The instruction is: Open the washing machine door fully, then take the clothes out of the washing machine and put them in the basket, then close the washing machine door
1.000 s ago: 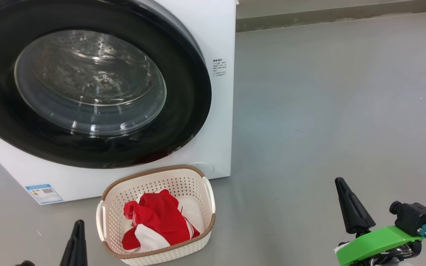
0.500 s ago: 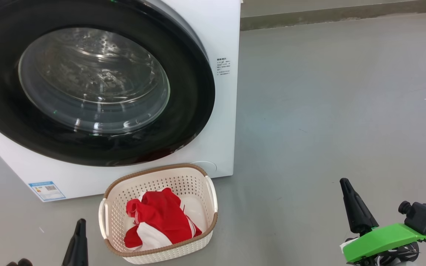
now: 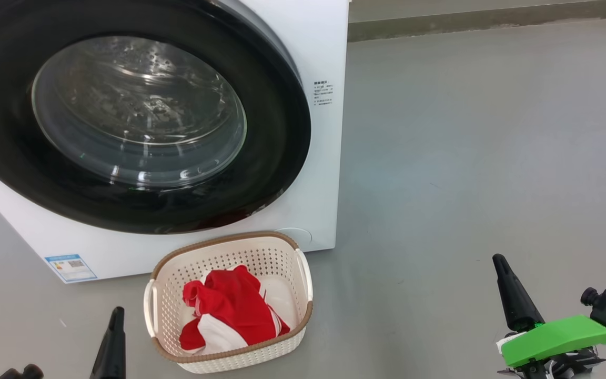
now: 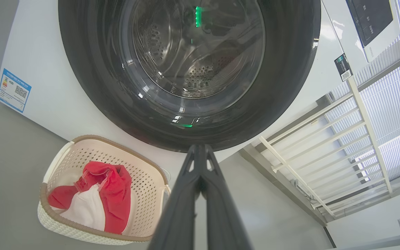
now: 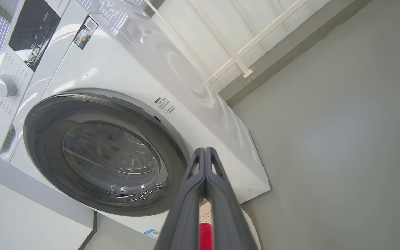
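The white washing machine point(image 3: 324, 47) fills the upper left of the head view, and its black-rimmed glass door point(image 3: 276, 126) lies flat against the front. On the floor before it stands the cream basket point(image 3: 305, 273) with the red and white clothes point(image 3: 229, 310) inside. My left gripper point(image 3: 116, 316) is low, left of the basket, shut and holding nothing. Off to the right, over bare floor, my right gripper point(image 3: 500, 261) is shut and holds nothing. From the left wrist I see the door point(image 4: 290, 69), basket point(image 4: 57, 222), clothes point(image 4: 113, 194) and shut gripper point(image 4: 200, 147). The right gripper point(image 5: 205, 150) points at the machine point(image 5: 200, 104).
Grey floor point(image 3: 466, 158) stretches open to the right of the machine, ending at a wall skirting point(image 3: 492, 21). A white railing point(image 4: 307, 139) and window blinds stand behind the machine. A blue label point(image 3: 70, 267) sits on the machine's lower front.
The whole head picture has shifted slightly right and up, so the camera moved. Door, basket and clothes keep their places; both grippers stay shut.
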`<state>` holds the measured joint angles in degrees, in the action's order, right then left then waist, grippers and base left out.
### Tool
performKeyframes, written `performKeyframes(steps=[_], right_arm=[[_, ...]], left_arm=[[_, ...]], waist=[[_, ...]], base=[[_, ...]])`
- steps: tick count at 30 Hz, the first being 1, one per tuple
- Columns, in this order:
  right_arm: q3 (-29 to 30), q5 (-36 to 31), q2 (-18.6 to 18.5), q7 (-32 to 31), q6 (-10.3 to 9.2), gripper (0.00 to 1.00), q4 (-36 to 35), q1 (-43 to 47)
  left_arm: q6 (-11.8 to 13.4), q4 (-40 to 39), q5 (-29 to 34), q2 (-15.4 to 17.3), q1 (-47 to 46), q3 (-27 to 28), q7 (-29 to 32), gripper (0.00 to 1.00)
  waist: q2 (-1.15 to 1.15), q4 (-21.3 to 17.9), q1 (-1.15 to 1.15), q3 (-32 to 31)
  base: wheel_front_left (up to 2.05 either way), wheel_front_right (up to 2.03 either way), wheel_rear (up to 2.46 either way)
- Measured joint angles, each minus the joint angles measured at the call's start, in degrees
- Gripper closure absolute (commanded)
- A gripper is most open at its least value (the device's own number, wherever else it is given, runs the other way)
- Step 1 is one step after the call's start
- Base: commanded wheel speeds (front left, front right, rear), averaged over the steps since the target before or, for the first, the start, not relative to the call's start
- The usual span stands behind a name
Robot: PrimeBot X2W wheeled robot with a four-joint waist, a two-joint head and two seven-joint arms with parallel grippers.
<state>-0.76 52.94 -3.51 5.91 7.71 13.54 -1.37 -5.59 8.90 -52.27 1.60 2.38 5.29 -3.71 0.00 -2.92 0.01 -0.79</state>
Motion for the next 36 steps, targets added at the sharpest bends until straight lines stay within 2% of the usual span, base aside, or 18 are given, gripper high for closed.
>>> performKeyframes(steps=[36], right_arm=[[3.6,23.7,0.0,-6.2,-0.16,1.0,1.1,-1.3]], left_arm=[[-0.6,3.8,-23.3,0.2,-3.2,-0.1,5.7,1.0]], waist=[[0.0,1.7,0.0,0.6]], base=[[0.0,0.0,0.0]])
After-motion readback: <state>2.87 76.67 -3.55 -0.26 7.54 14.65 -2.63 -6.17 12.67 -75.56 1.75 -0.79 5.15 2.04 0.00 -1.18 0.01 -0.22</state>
